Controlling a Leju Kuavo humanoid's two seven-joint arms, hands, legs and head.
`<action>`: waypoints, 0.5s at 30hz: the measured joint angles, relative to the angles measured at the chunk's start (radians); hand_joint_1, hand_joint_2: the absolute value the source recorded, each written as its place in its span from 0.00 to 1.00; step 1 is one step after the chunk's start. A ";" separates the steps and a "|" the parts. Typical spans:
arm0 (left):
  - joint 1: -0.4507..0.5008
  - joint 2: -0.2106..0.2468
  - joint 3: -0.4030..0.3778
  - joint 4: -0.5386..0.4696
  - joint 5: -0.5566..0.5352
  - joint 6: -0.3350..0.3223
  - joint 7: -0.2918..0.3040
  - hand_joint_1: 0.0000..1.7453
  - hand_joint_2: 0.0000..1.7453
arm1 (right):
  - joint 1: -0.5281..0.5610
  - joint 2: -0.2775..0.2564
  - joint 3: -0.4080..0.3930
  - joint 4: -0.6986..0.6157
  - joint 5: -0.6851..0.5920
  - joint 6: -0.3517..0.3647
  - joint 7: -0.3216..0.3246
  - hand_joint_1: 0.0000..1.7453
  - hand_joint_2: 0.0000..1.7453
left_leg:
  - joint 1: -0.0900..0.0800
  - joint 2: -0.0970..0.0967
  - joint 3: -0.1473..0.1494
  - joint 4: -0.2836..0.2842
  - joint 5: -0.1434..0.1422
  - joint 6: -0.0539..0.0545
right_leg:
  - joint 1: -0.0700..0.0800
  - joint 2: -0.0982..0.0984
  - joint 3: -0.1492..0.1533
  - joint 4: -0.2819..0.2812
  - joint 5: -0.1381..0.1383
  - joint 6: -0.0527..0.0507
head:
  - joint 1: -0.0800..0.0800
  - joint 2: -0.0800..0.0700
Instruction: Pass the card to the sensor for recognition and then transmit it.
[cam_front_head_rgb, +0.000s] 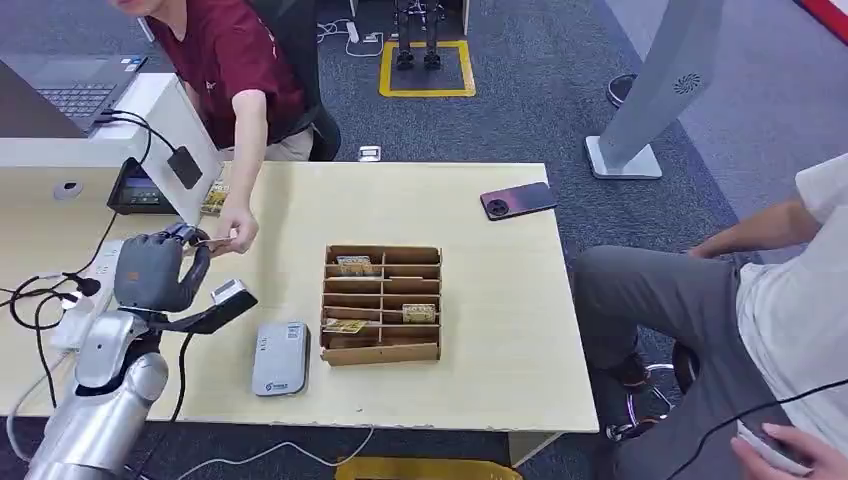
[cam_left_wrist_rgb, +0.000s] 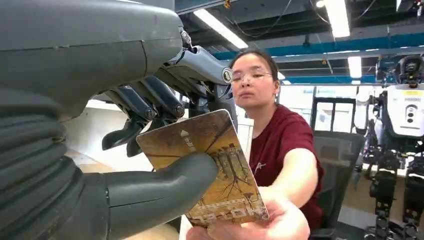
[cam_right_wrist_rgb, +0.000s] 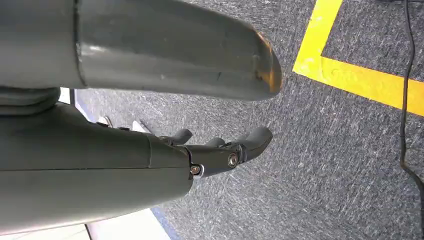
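A pale wooden table (cam_front_head_rgb: 480, 330) fills the middle of the head view, with a white counter at the upper left carrying a laptop (cam_front_head_rgb: 75, 95). At the right edge of the frame a seated person in grey trousers (cam_front_head_rgb: 680, 330) faces the table. At the top left a person in a dark red shirt (cam_front_head_rgb: 235, 60) leans in, one arm stretched down toward the table's left end.

The robot's silver left arm rises from the lower left corner, and its left hand (cam_front_head_rgb: 152, 272) sits at the left edge of the table. In the left wrist view the thick thumb presses the near face of the card (cam_left_wrist_rgb: 210, 165) while the darker fingers (cam_left_wrist_rgb: 150, 102) curl behind it, so the hand grips the card. The person's hand (cam_front_head_rgb: 235, 232) holds the card's far end, both hands on it at once. In the head view the card is a thin sliver between the two hands at centre left, hard to make out.

The right hand (cam_right_wrist_rgb: 215, 150) hangs over grey carpet with yellow floor tape, fingers loosely spread and holding nothing.

A wooden compartment box (cam_front_head_rgb: 382, 303) stands at the table's centre, with cards in several slots. Left of it lies a grey card reader (cam_front_head_rgb: 280, 357). A small black wrist camera is mounted on the left arm, just right of the left hand. A dark phone (cam_front_head_rgb: 517, 200) lies near the table's upper right.
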 joint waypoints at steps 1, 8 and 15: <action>0.001 0.000 0.000 0.000 0.001 -0.001 0.000 1.00 1.00 | 0.000 0.000 0.000 0.000 0.000 0.000 0.000 0.00 0.00 | 0.000 0.000 0.000 0.000 0.000 0.000 | 0.000 0.000 0.000 0.000 0.000 0.000 | 0.000 0.000; 0.042 -0.021 0.041 -0.054 0.345 -0.115 -0.112 1.00 1.00 | 0.001 0.000 0.000 0.000 0.000 0.000 0.000 0.00 0.00 | 0.000 0.000 0.000 0.000 0.000 0.000 | 0.000 0.000 0.000 0.000 0.000 0.000 | 0.000 0.000; 0.119 -0.089 0.128 -0.177 0.756 -0.476 -0.030 1.00 1.00 | 0.003 0.000 -0.006 0.000 -0.005 -0.001 0.005 0.00 0.00 | 0.000 0.000 0.000 0.000 0.000 0.000 | 0.000 0.001 0.000 -0.001 0.000 0.000 | 0.000 0.000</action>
